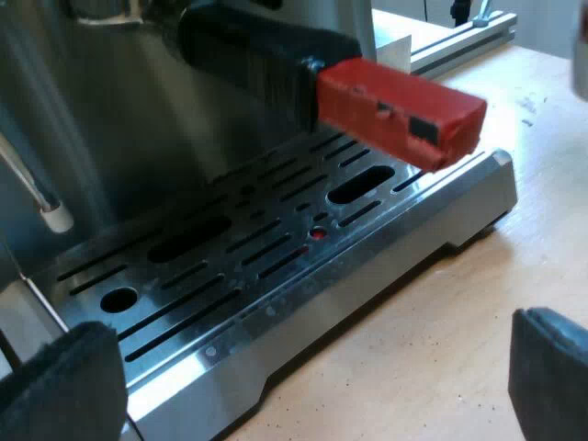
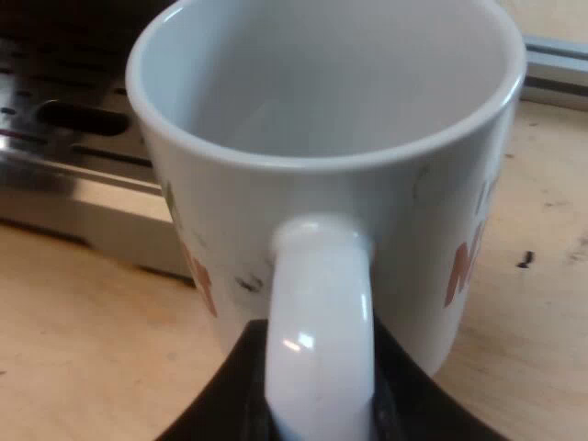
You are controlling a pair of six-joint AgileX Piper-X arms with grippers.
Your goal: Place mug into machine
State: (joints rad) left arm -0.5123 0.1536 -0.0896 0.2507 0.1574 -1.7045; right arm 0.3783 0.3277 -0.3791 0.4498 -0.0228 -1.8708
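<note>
An empty white mug [image 2: 404, 230] with orange lettering stands upright over the wooden table, just off the machine's drip tray [image 2: 83, 165]. My right gripper [image 2: 319, 409] is shut on the mug's handle [image 2: 317, 303], with a black finger [image 2: 220, 400] on either side of it. My left gripper [image 1: 303, 390] is open and holds nothing, low over the table by the slotted metal drip tray [image 1: 276, 248]. The holder's dark handle [image 1: 248, 50] is locked into the machine's front, and its red end [image 1: 400, 110] juts out above the tray.
A thin steam wand with a white tip [image 1: 50, 211] hangs at the machine's steel front wall [image 1: 110, 129]. An aluminium rail [image 1: 459, 41] lies on the wooden table [image 1: 459, 303] beyond the tray, and the rail [image 2: 556, 64] also runs behind the mug.
</note>
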